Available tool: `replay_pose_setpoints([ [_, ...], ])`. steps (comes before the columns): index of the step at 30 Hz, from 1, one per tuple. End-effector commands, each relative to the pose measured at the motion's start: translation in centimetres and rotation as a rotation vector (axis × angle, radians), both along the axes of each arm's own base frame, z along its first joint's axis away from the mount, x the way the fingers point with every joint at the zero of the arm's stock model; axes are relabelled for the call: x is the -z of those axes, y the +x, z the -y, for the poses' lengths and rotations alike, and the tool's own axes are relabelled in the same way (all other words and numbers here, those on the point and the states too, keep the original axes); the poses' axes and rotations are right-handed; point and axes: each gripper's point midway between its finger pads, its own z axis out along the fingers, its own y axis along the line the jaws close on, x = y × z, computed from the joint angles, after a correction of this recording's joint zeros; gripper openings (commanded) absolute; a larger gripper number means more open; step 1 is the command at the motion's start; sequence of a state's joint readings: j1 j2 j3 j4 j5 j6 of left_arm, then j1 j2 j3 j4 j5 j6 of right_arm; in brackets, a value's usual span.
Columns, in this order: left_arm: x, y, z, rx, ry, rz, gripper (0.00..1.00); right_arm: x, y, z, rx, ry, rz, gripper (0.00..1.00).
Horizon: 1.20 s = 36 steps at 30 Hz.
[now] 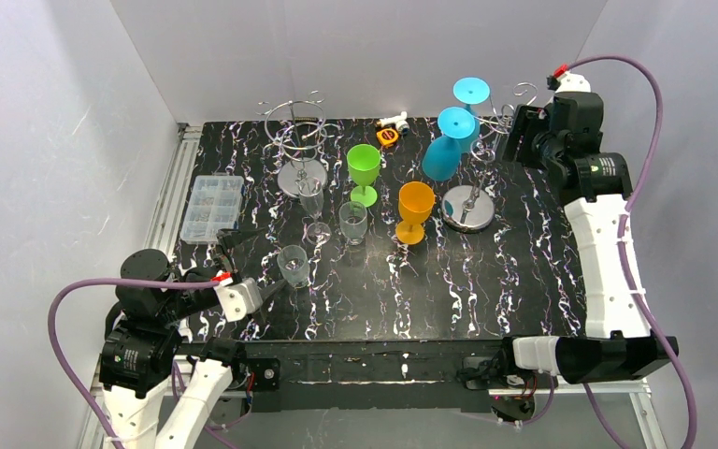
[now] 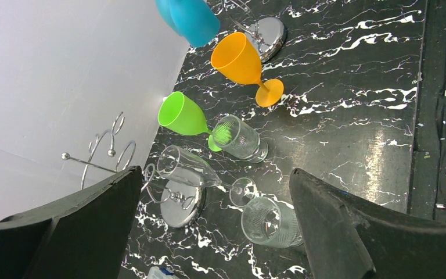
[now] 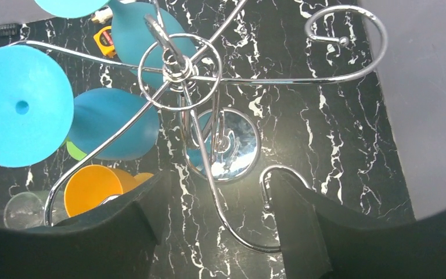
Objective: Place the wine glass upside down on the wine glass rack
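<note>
Nearest, at the near-left corner of the black white-veined marble-pattern tabletop (image 1: 486,281), the left gripper (image 2: 215,177) is released, its jaws spread wide with nothing between them. It points toward the glassware.

Just beyond it a short clear ribbed tumbler (image 1: 293,265) stands upright. A clear plastic compartment box (image 1: 211,208) sits by the left edge.

Mid-table, left to right, all upright on the tabletop:
- a tall clear stemmed flute (image 1: 313,201)
- a small clear glass (image 1: 352,223)
- an orange plastic wine glass (image 1: 415,208)

A green plastic wine glass (image 1: 364,168) stands upright just behind them.

Further back on the left is a chrome wire glass rack (image 1: 299,131) on a round mirror base, with no glass hanging on it.

At far right a second chrome wire rack (image 3: 180,72) holds two turquoise plastic wine glasses. Both hang upside down with their feet up: one on the near-left arm (image 1: 442,154) and one further back (image 1: 472,91).

The right gripper (image 3: 216,177) hangs above and just right of this rack. It is released too, jaws apart and gripping nothing, clear of the wire.

A small yellow tape measure (image 1: 388,137) lies near the far edge between the racks.
</note>
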<state>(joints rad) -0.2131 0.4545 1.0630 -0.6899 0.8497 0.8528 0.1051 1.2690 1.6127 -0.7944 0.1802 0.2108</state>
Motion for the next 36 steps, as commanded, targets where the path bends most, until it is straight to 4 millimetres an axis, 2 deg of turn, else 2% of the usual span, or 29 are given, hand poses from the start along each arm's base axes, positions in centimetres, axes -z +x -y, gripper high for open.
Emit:
replay_pose_setpoints([
  [1,-0.4,-0.3,0.2,0.015,-0.004,-0.002,0.98,-1.6,1.2,0.0,-0.060,-0.060,0.025,0.68],
  [3,-0.5,-0.3,0.2,0.016,-0.004,-0.003,0.98,-1.8,1.6,-0.2,-0.072,-0.061,0.026,0.61],
  [8,-0.8,-0.2,0.2,0.014,-0.003,-0.001,0.98,-1.7,2.0,-1.2,-0.110,-0.024,0.033,0.39],
  [12,-0.6,-0.2,0.2,0.015,-0.003,-0.005,0.98,-1.6,1.9,-2.0,-0.142,0.005,0.026,0.36],
  [13,-0.6,-0.2,0.2,0.016,-0.003,-0.004,0.98,-1.5,1.8,-2.0,-0.139,0.012,0.022,0.36],
  [14,-0.6,-0.2,0.2,0.016,-0.003,-0.005,0.98,-1.4,1.7,-2.0,-0.131,0.019,0.014,0.40],
  [15,-0.6,-0.2,0.2,0.016,-0.004,-0.005,0.98,-1.3,1.4,-1.9,-0.122,0.027,0.003,0.52],
  [16,-0.6,-0.2,0.2,0.016,-0.003,-0.005,0.98,-1.2,1.1,-2.0,-0.117,0.036,-0.011,0.58],
  [19,-0.4,-0.2,0.3,0.019,-0.005,-0.011,0.98,-1.6,-0.1,-1.8,-0.099,0.051,-0.030,0.59],
  [23,-0.5,-0.3,0.4,0.032,-0.008,-0.016,0.98,-3.7,-1.4,-1.0,-0.063,0.033,0.011,0.62],
  [27,-0.7,-0.4,0.4,0.032,-0.013,-0.017,0.98,-5.8,-1.7,-0.8,-0.052,0.038,0.055,0.62],
  [30,-0.7,-0.5,0.3,0.027,-0.013,-0.010,0.98,-6.7,-1.5,-1.1,-0.062,0.050,0.066,0.61],
  [33,-0.6,-0.6,0.3,0.023,-0.013,-0.009,0.98,-6.9,-1.1,-1.0,-0.067,0.034,0.075,0.61],
  [36,-0.6,-0.6,0.3,0.022,-0.013,-0.012,0.98,-5.4,0.1,-1.0,-0.084,0.004,0.035,0.64],
])
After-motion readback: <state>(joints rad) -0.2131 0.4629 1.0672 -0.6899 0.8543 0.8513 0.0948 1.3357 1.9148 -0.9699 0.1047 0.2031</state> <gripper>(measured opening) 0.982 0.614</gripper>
